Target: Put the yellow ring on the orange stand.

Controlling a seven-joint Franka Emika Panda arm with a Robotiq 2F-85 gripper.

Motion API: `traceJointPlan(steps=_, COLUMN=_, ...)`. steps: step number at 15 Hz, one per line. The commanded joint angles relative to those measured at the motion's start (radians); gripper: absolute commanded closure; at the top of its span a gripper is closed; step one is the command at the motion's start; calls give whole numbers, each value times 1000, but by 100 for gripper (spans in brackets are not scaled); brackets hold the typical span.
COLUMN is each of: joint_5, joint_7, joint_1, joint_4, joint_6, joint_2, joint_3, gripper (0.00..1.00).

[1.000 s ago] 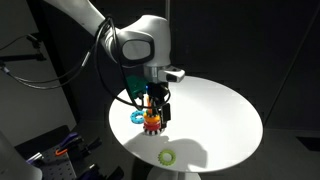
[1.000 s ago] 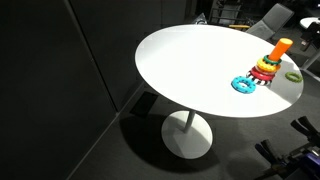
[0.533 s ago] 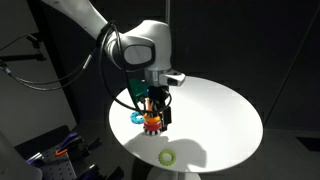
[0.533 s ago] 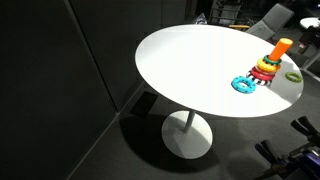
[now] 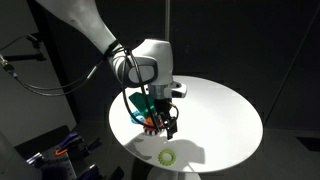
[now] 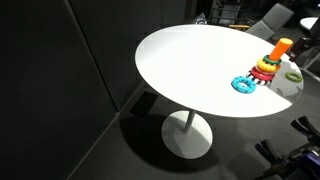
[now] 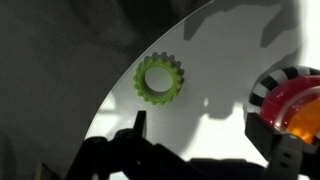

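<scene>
The yellow ring (image 7: pixel 158 79) lies flat on the white table, near its edge; it also shows in both exterior views (image 5: pixel 166 157) (image 6: pixel 293 76). The orange stand (image 6: pixel 279 49) rises from stacked red and yellow toothed rings (image 6: pixel 265 69); in the wrist view its red and orange foot (image 7: pixel 296 107) is at the right edge. My gripper (image 7: pixel 205 135) is open and empty, hovering above the table between the ring and the stand. In an exterior view the gripper (image 5: pixel 163 124) covers most of the stand.
A light blue ring (image 6: pixel 244 84) lies on the round white table (image 6: pixel 190 65) beside the stand. The table edge (image 7: pixel 115 95) runs close to the yellow ring. Dark floor and office clutter (image 5: pixel 55 150) surround the table.
My gripper has moved down and toward the table's near edge, closer to the yellow ring. The rings and stand have not moved.
</scene>
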Motion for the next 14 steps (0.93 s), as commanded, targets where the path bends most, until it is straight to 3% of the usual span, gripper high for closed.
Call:
traceJointPlan(steps=1, joint_5=47, joint_7=-105, joint_1=-25, joint_4=8, joint_6=54, joint_2=41, joint_3=8, gripper=0)
traceJointPlan(steps=14, joint_5=120, joint_7=-295, joint_1=-108, joint_4=46, joint_6=121, joint_2=174, joint_3=42, gripper=0)
